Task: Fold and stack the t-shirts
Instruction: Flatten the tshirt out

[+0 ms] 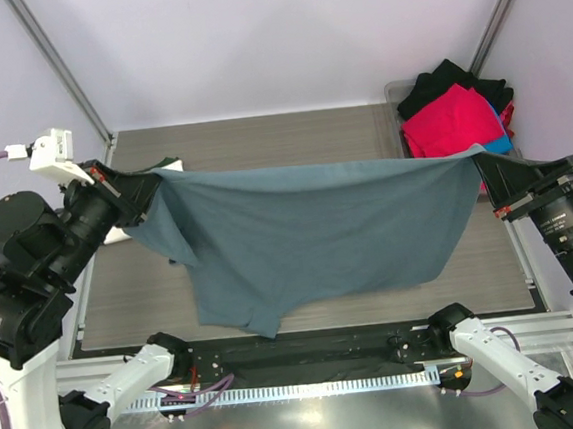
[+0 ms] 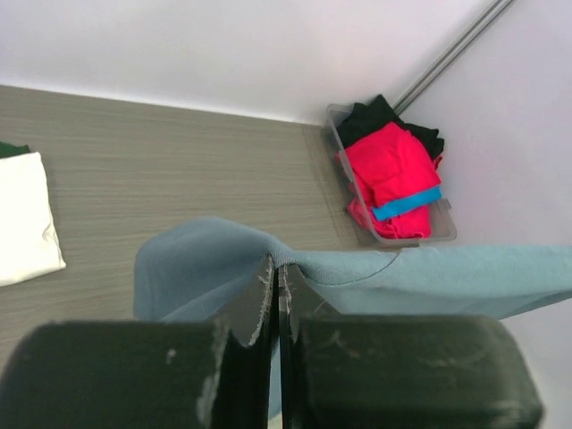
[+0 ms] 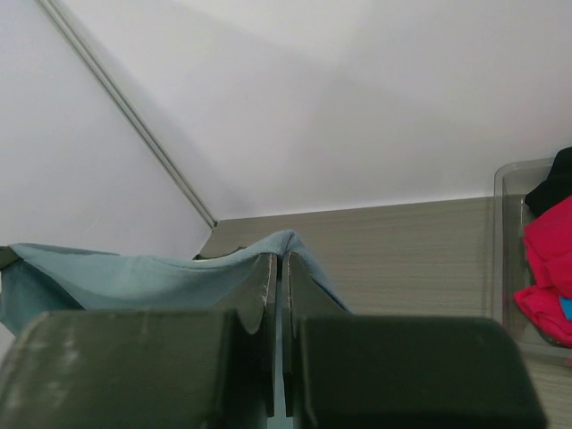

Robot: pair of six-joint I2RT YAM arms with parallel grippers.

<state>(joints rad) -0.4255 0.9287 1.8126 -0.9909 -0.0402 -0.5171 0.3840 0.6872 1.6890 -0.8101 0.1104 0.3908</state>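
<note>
A slate blue-grey t-shirt [image 1: 318,227] hangs stretched above the table between both arms. My left gripper [image 1: 155,179] is shut on its left top corner, and in the left wrist view the cloth [image 2: 223,259] drapes over my left gripper [image 2: 275,261]. My right gripper [image 1: 474,158] is shut on the right top corner; the same cloth [image 3: 107,273] hangs over my right gripper [image 3: 279,257] in its wrist view. A cream-white t-shirt [image 2: 22,219] lies folded at the table's left, with a dark green one [image 2: 11,149] showing behind it.
A clear bin [image 1: 405,129] at the back right holds red [image 1: 451,118], black [image 1: 445,78] and bright blue shirts. The wood-grain table [image 1: 260,137] runs behind the hanging shirt. The shirt's lower hem [image 1: 266,322] droops near the table's front edge.
</note>
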